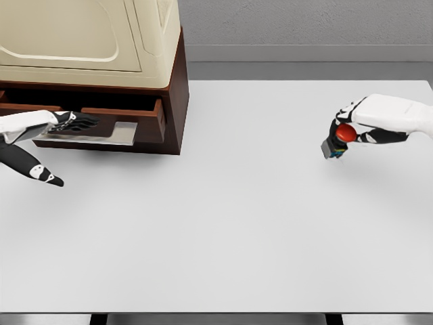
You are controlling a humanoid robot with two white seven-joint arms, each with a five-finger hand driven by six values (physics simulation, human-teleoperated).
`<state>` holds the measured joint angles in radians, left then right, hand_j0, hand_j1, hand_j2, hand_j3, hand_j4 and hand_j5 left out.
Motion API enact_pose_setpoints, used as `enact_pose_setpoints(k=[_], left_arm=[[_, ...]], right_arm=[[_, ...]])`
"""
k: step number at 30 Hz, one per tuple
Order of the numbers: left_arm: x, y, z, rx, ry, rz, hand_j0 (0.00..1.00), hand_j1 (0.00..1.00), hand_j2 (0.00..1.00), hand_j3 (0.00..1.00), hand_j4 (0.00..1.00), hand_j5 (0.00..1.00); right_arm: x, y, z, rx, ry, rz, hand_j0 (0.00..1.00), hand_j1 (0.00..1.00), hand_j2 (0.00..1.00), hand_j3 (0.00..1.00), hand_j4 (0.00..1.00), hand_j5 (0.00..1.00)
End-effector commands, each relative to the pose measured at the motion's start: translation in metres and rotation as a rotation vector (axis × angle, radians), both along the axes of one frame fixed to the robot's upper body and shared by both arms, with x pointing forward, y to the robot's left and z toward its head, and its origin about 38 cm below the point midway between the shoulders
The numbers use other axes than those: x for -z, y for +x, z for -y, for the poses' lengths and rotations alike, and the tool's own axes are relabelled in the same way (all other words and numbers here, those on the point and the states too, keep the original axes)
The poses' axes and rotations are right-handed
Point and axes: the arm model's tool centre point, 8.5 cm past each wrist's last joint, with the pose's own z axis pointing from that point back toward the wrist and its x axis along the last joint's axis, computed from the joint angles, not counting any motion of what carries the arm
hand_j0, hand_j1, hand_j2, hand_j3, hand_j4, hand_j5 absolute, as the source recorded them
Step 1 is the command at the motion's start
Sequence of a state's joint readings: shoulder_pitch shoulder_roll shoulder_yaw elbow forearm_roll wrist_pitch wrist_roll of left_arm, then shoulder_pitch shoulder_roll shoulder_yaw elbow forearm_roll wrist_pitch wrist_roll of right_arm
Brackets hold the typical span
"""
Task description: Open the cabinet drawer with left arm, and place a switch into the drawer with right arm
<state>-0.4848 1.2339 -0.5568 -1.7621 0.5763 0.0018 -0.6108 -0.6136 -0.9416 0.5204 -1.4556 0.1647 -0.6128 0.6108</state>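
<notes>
Switch (337,142), one only, red-capped on a grey body, sits clasped in the right hand (352,130) at the right of the frame, lifted just clear of the white counter (237,223); it is well apart from the drawer (101,125), which stands pulled out of the one brown cabinet (177,101) at the upper left; so I'd judge the opening done, the pick-up done, and the carry across and the drop into the drawer left to do; the left hand (71,122) lies over the drawer front, fingers stretched flat, grasping nothing that I can see; one cream appliance (88,40) rests on top of the cabinet.
</notes>
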Motion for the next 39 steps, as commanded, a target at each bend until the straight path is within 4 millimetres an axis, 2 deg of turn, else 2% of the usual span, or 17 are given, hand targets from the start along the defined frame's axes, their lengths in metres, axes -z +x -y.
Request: enact_pose_setpoints(k=[1, 8, 12, 16, 20, 26, 31, 35, 39], left_arm=[[0.001, 0.001, 0.003, 0.005, -0.014, 0.0, 1.0, 1.0, 1.0, 1.0, 1.0, 1.0], [0.007, -0.001, 0.004, 0.009, -0.023, -0.014, 1.0, 1.0, 1.0, 1.0, 1.0, 1.0], [0.007, -0.001, 0.005, 0.01, -0.03, -0.017, 1.0, 1.0, 1.0, 1.0, 1.0, 1.0], [0.016, -0.005, 0.003, 0.007, -0.028, -0.041, 1.0, 1.0, 1.0, 1.0, 1.0, 1.0], [0.015, -0.005, 0.0, 0.002, -0.02, -0.043, 1.0, 1.0, 1.0, 1.0, 1.0, 1.0], [0.017, -0.008, -0.002, -0.002, -0.014, -0.053, 1.0, 1.0, 1.0, 1.0, 1.0, 1.0], [0.012, -0.009, -0.008, -0.011, 0.0, -0.049, 1.0, 1.0, 1.0, 1.0, 1.0, 1.0], [0.006, -0.011, -0.016, -0.026, 0.023, -0.049, 1.0, 1.0, 1.0, 1.0, 1.0, 1.0], [0.003, -0.012, -0.019, -0.031, 0.031, -0.046, 1.0, 1.0, 1.0, 1.0, 1.0, 1.0]], right_arm=[[0.013, -0.001, -0.012, -0.026, 0.008, -0.033, 0.5, 0.5, 0.5, 0.5, 0.5, 0.5], [0.014, 0.007, -0.041, -0.096, -0.001, -0.037, 0.49, 0.49, 0.49, 0.49, 0.49, 0.49], [0.008, 0.014, -0.066, -0.151, 0.006, -0.021, 0.49, 0.49, 0.49, 0.49, 0.49, 0.49], [0.002, 0.017, -0.078, -0.177, 0.011, -0.007, 0.49, 0.49, 0.49, 0.49, 0.49, 0.49], [-0.005, 0.021, -0.088, -0.199, 0.018, 0.01, 0.49, 0.49, 0.49, 0.49, 0.49, 0.49], [-0.012, 0.026, -0.125, -0.276, 0.03, 0.027, 0.49, 0.49, 0.49, 0.49, 0.49, 0.49], [-0.02, 0.028, -0.156, -0.345, 0.023, 0.042, 0.49, 0.49, 0.49, 0.49, 0.49, 0.49], [-0.026, 0.03, -0.164, -0.359, 0.031, 0.055, 0.49, 0.49, 0.49, 0.49, 0.49, 0.49], [-0.032, 0.03, -0.182, -0.397, 0.037, 0.069, 0.49, 0.49, 0.49, 0.49, 0.49, 0.49]])
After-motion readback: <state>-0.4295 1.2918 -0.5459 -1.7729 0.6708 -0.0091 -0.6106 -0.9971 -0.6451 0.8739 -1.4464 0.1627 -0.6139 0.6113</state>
